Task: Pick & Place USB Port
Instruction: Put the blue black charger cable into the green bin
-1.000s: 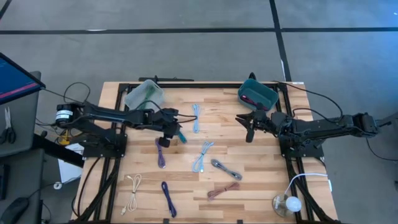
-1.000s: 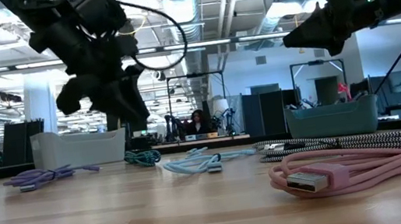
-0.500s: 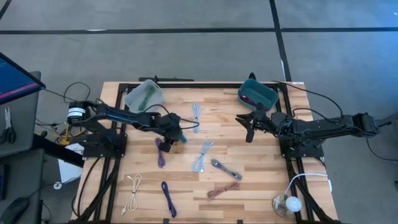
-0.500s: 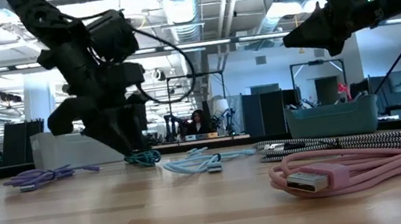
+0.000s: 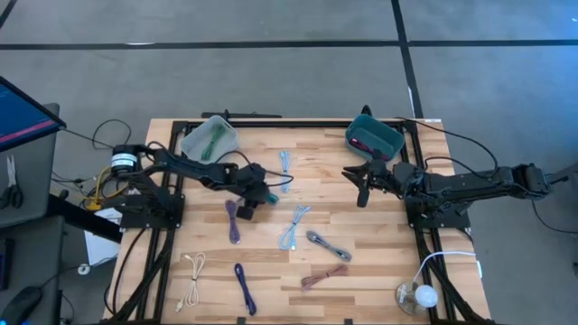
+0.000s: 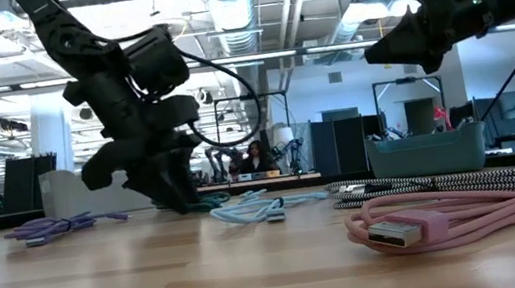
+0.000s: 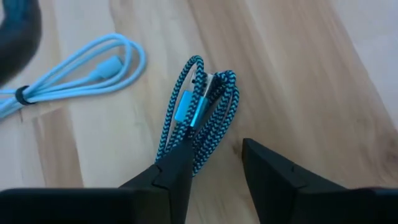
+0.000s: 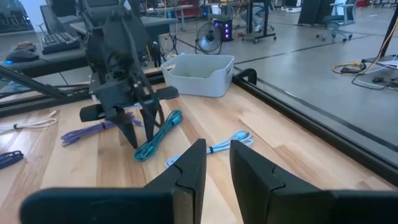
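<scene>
In the low view, a pink cable [image 6: 449, 216] with its USB plug bared is seen nearest on the table [image 5: 379, 262], and a black-and-white braided cable [image 6: 415, 185] lies just behind it. Farther back, a light blue cable [image 6: 256, 208] is laid at mid table, with a purple cable [image 6: 57, 226] off to one side.

The left gripper [image 5: 254, 193] is lowered to the wood at the teal cable [image 7: 202, 112]. Its fingers [image 7: 177, 171] are spread, and the near end of the coiled teal cable is seen between them in the left wrist view; one finger overlaps the coil's edge, the other is apart from it on bare wood. Nothing is clamped. The cable lies flat on the table, just beside another light blue cable [image 7: 74, 71].

The right gripper [image 5: 362, 183] is held raised above the table, near the teal bin [image 5: 373, 136]. Its fingers [image 8: 245, 165] are set close together with a narrow gap between them, and nothing is held in them.

At the far edge, a white bin [image 5: 209, 137] is seen behind the left arm, with something green inside.
</scene>
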Robot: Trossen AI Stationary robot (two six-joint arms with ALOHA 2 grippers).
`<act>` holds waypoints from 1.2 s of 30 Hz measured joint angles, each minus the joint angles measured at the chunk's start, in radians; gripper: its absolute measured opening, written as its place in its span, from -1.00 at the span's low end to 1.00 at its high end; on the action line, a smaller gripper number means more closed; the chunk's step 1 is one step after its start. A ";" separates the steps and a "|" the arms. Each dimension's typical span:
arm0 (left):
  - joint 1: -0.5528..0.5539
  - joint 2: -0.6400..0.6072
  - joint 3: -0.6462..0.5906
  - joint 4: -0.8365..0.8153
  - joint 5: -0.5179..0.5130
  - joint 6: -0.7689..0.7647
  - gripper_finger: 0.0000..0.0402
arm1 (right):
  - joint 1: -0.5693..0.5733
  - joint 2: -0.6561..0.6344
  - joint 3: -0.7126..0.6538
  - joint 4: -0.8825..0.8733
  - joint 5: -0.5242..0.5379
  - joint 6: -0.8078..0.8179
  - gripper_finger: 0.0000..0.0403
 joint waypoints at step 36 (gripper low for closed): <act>0.011 -0.415 -0.006 0.281 -0.043 -0.174 -0.97 | -0.001 0.000 0.000 -0.050 0.000 -0.008 -0.67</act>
